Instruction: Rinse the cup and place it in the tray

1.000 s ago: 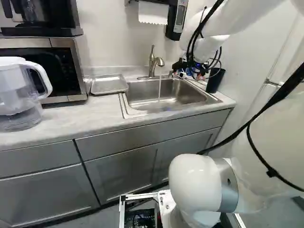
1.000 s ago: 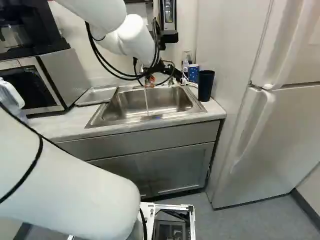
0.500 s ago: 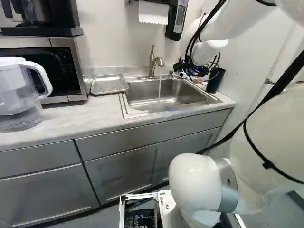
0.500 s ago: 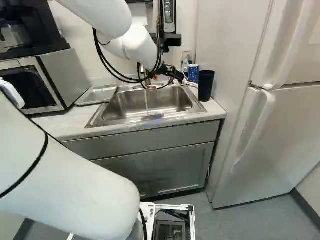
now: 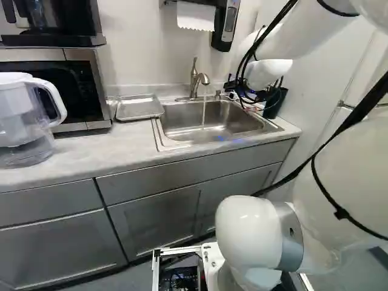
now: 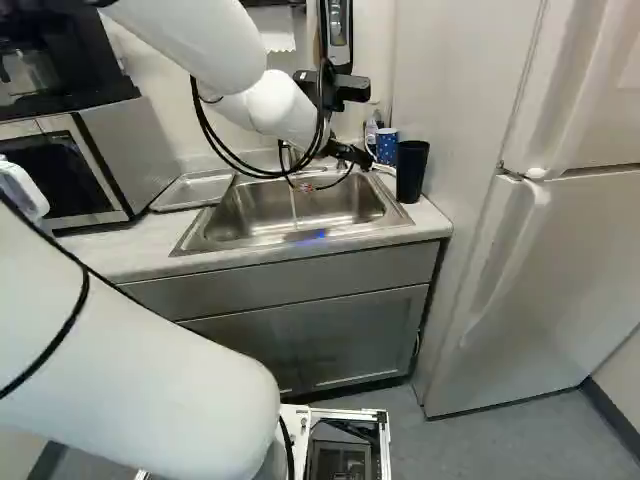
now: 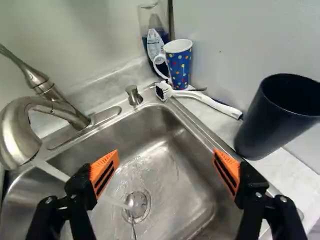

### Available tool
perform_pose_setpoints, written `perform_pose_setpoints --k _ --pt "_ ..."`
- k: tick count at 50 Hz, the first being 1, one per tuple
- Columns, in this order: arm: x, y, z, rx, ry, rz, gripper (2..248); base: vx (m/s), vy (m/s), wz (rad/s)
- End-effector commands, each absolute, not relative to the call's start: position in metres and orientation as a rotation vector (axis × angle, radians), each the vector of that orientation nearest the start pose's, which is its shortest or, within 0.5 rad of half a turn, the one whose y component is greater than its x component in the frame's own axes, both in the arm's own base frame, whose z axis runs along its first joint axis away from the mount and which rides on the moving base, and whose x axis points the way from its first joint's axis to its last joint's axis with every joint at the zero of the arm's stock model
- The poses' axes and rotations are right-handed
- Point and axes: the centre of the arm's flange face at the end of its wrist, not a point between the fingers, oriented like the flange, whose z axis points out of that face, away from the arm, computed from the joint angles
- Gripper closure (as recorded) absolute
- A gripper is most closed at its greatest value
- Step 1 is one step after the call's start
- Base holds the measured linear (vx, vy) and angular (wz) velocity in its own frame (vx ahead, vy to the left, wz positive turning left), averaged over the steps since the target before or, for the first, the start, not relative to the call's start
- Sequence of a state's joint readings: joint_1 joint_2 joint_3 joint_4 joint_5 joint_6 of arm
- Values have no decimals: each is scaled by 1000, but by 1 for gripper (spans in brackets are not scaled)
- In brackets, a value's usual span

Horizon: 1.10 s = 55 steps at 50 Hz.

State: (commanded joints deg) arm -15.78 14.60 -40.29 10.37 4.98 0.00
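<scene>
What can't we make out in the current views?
- Dark cup: inside too dark in wrist view; one side cut off by its edge.
- Blue mug: inner bottom, hidden by its own wall, wrist view.
- Bottle: partly behind mug, wrist view.
- Pitcher: cut off by left base view's edge.

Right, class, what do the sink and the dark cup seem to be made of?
The sink looks like brushed stainless steel: grey, with soft, blurred reflections. The dark cup looks like matte plastic, evenly dark with a dull sheen, though coated metal is possible.
</scene>
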Motion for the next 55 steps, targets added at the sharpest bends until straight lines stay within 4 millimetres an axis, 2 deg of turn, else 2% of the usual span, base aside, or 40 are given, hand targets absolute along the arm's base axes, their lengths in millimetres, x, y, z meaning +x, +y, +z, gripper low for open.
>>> perform_pose_setpoints --k 22,42,55 --pt "379 -143 557 -2596 895 -1693 3 0 0 0" --pt "386 -177 562 -2443 1163 -1779 3 0 0 0" --pt "389 -197 563 -2350 1335 -1770 3 0 0 0"
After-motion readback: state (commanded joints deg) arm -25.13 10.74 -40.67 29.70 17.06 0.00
